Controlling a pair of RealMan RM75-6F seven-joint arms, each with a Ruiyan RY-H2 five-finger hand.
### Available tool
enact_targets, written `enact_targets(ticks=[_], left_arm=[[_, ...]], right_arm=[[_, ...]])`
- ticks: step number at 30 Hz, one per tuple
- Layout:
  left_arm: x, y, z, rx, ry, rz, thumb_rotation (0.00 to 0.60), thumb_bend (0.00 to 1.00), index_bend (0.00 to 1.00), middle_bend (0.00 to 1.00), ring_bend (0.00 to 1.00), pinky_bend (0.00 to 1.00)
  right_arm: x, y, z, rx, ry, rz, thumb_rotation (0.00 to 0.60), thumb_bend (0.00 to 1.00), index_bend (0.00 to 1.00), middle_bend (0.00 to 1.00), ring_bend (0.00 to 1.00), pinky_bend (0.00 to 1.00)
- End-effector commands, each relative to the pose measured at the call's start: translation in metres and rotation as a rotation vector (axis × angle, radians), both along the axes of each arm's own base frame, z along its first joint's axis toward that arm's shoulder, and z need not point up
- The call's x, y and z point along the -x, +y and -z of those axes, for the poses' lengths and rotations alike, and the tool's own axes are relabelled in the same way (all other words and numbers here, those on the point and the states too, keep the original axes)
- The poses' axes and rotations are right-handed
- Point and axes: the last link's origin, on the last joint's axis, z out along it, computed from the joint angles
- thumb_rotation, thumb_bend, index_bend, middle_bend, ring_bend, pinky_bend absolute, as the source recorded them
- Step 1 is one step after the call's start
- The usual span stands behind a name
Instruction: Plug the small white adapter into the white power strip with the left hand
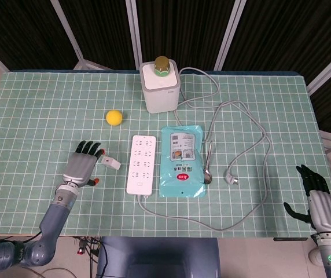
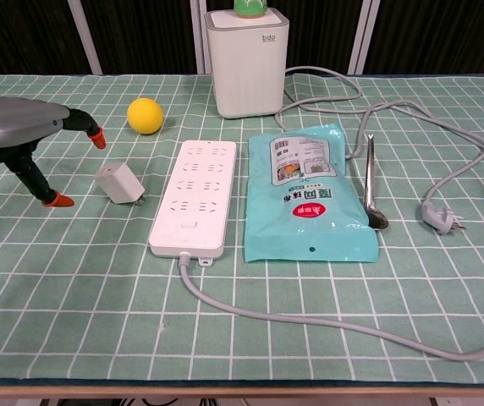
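While the left hand (image 1: 82, 168) hovered open over the desk (image 1: 32, 116), its fingers (image 2: 85, 128) were spread and held nothing, the tips clear of the adapter (image 2: 120, 183). That adapter lay on the green checked cloth just at three o'clock of the hand, apart from it, with its prongs toward the strip (image 2: 195, 198). From the adapter, the strip lay at three o'clock, near but not touching, long side running twelve to six, its cable (image 2: 310, 326) leaving at the six o'clock end and curving off across the cloth. Touching or nearly touching the strip's three o'clock side lay a teal pouch (image 1: 181, 161), and a spoon (image 2: 368, 182) rested along the pouch's far edge. A grey plug (image 1: 231, 178) lay at three o'clock of the spoon. At twelve o'clock of the strip stood a white box (image 1: 161, 87) with a brown-topped green item on it; a yellow ball (image 1: 114, 117) sat at eleven o'clock. Over the desk's four o'clock corner, the right hand (image 1: 319, 200) was open, fingers apart, empty.
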Motion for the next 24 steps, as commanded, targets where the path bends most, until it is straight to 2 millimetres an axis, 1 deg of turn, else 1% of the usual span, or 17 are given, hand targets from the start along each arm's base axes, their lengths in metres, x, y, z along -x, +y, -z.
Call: enact_targets(ticks=[1,5,12,18,24], left_arm=[[-0.002,0.007,0.001,0.002,0.000,-0.003,0.600,0.22,0.22,0.13,0.00,0.00],[-0.005,0.017,0.006,0.019,0.016,0.003,0.600,0.23,0.24,0.18,0.00,0.00],[-0.010,0.030,0.023,0.056,0.038,0.003,0.600,0.25,0.28,0.22,0.00,0.00],[-0.012,0.035,0.035,0.077,0.040,0.006,0.600,0.26,0.31,0.26,0.00,0.00],[-0.012,0.036,0.041,0.080,0.028,0.013,0.600,0.27,0.35,0.30,0.01,0.00]], right_arm=[[0.000,0.000,0.000,0.000,-0.001,0.001,0.600,0.34,0.00,0.00,0.00,0.00],[0.000,0.000,0.000,-0.001,-0.002,0.004,0.600,0.34,0.00,0.00,0.00,0.00],[0.001,-0.001,0.000,-0.006,-0.008,0.016,0.600,0.34,0.00,0.00,0.00,0.00],[0.001,-0.001,0.000,-0.006,-0.010,0.020,0.600,0.34,0.00,0.00,0.00,0.00],[0.002,-0.001,0.000,-0.005,-0.011,0.022,0.600,0.34,0.00,0.00,0.00,0.00]])
